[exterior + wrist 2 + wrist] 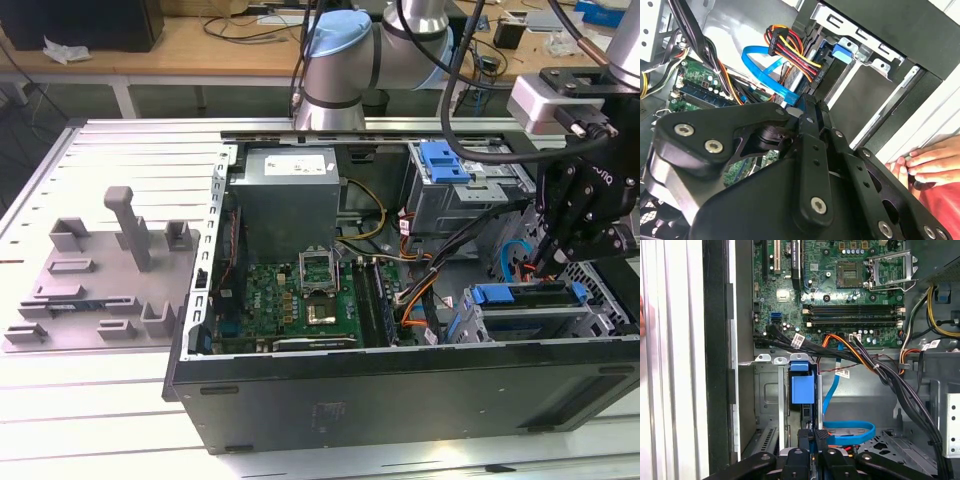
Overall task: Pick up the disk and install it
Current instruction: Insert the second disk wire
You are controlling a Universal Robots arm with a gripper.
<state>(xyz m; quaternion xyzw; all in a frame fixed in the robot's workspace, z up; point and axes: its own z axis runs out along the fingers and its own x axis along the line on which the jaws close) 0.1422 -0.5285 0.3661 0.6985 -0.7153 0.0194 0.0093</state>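
Open computer case (300, 400), disk (802, 387) in bay

A pale grey slatted metal worktop (120, 160) carries the scene. On it, toward the exterior view's right, lies an open black computer case (400, 400) on its side, its interior facing up. Just beside the case, toward the exterior view's left, a flat grey plastic fixture plate (90, 290) rests on the slats, with upright posts and small blocks rising from it.
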